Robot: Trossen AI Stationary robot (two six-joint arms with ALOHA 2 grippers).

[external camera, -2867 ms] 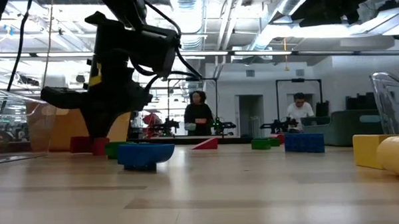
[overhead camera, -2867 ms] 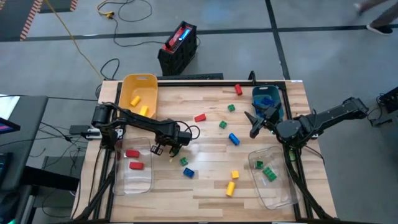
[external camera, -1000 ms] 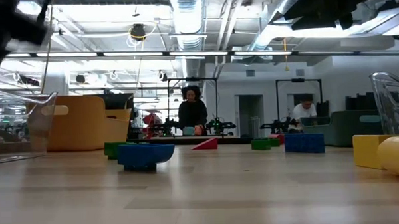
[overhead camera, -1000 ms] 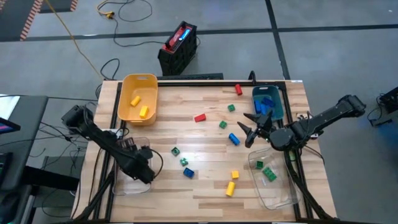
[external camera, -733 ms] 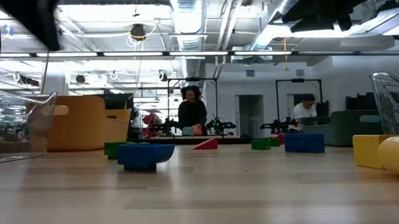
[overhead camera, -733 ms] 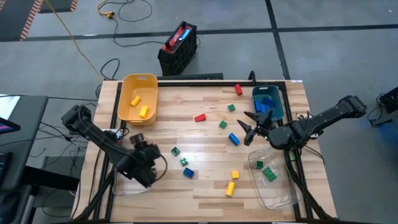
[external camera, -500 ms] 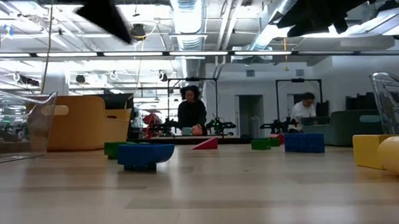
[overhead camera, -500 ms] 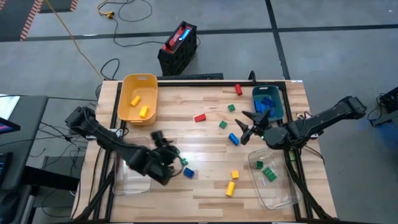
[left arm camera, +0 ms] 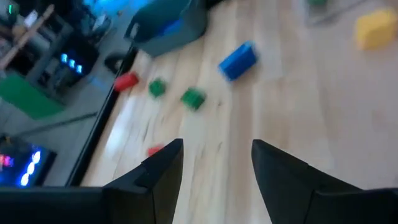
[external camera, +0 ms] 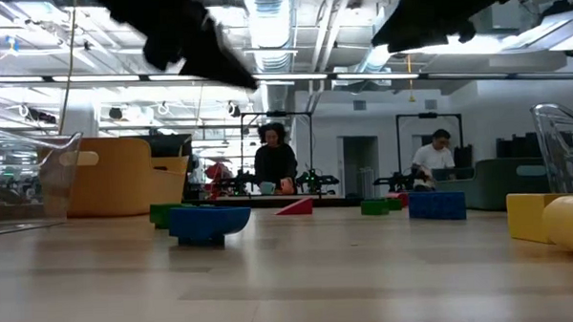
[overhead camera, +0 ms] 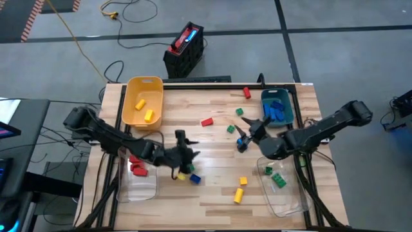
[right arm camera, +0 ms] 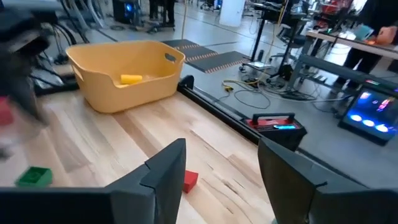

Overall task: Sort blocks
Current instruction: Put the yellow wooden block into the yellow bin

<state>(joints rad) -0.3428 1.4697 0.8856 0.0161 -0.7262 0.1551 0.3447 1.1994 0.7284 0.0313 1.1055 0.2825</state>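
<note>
High view from above: a wooden table (overhead camera: pixel 212 193) with small studded blocks scattered over its middle, among them a red block (overhead camera: pixel 206 121), a green block (overhead camera: pixel 230 129), a blue block (overhead camera: pixel 195 178) and two yellow blocks (overhead camera: pixel 239 191) near the front. A yellow bin (overhead camera: pixel 131 115) at the back left holds two yellow blocks. A teal bin (overhead camera: pixel 289 109) at the back right holds blue blocks. A clear bin (overhead camera: pixel 143 188) at the front left holds red blocks, and another clear bin (overhead camera: pixel 283 200) at the front right holds green ones.

Reaching across from the left edge, the left pincer (overhead camera: pixel 183 152) is over the middle of the table, just behind the blue block; in its wrist view its two dark fingers (left arm camera: pixel 163 171) stand apart with nothing between them. From the right, the right pincer (overhead camera: pixel 246 135) is above the table near another blue block (overhead camera: pixel 241 145); its wrist view shows its fingers (right arm camera: pixel 166 171) apart and empty too.

Low view, level with the table: two people stand far back in the room.
</note>
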